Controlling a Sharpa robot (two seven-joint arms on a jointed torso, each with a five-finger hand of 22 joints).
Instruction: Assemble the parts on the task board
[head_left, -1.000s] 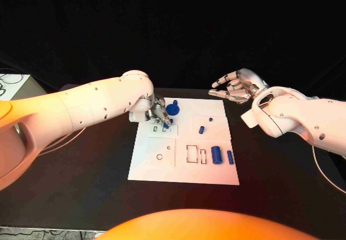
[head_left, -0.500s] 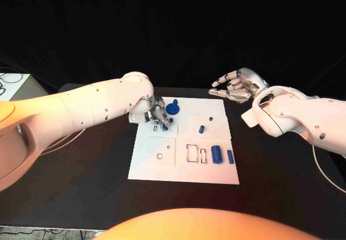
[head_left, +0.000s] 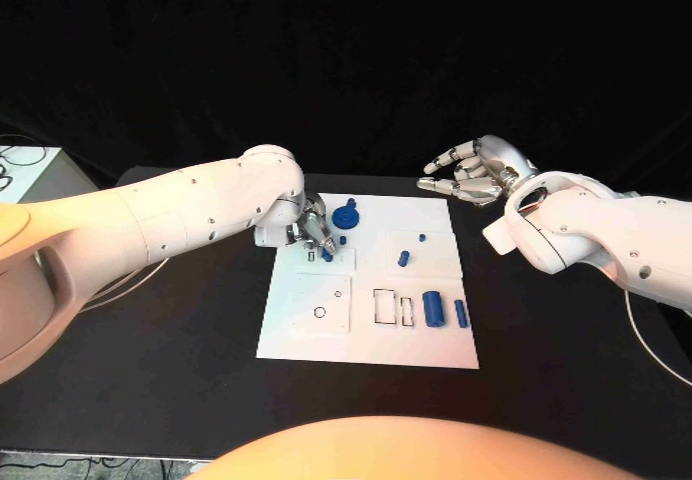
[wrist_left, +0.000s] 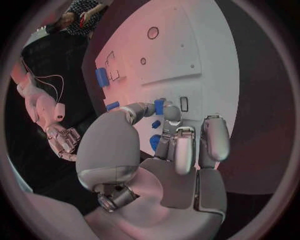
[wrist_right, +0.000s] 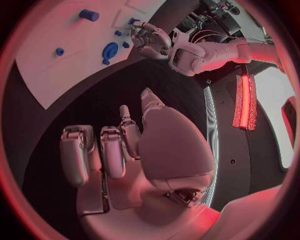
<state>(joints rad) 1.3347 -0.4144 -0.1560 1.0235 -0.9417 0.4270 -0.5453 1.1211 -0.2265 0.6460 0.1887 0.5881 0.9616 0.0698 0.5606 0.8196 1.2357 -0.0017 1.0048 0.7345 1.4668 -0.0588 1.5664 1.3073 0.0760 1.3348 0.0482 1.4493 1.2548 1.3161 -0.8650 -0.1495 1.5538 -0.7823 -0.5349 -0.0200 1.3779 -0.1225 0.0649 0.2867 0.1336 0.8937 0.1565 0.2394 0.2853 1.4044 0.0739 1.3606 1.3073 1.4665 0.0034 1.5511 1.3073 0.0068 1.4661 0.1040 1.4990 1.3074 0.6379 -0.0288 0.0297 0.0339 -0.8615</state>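
A black worktop (head_left: 173, 350) against a dark backdrop carries the white task board (head_left: 368, 345) at its middle, long side running near to far. The left hand (head_left: 310, 232) is down over the board's far left corner. In the left wrist view its fingertips (wrist_left: 170, 114) pinch a small blue part (wrist_left: 159, 106), held right beside a narrow rectangular slot (wrist_left: 184, 104) in the board. So this hand is grasping that piece, and the slot lies just past the fingertips, toward the board's left edge.

The slot's long axis appears to run roughly along the part's, so my judgement is that the coming move is a press down in place and a release, with little turning needed. Whether the part's tip already touches the board I cannot tell.

Other pieces wait on the board: a round blue knob (head_left: 345, 215) just right of the left hand, two small pegs (head_left: 405, 258) at the centre right, and a thick blue cylinder (head_left: 433, 304) with a slimmer bar (head_left: 460, 314) at the near right.

The right hand (head_left: 469, 175) hovers beyond the board's far right corner, well apart from the slot, fingers curled loosely apart, holding nothing. The left hand is plainly the nearer one.
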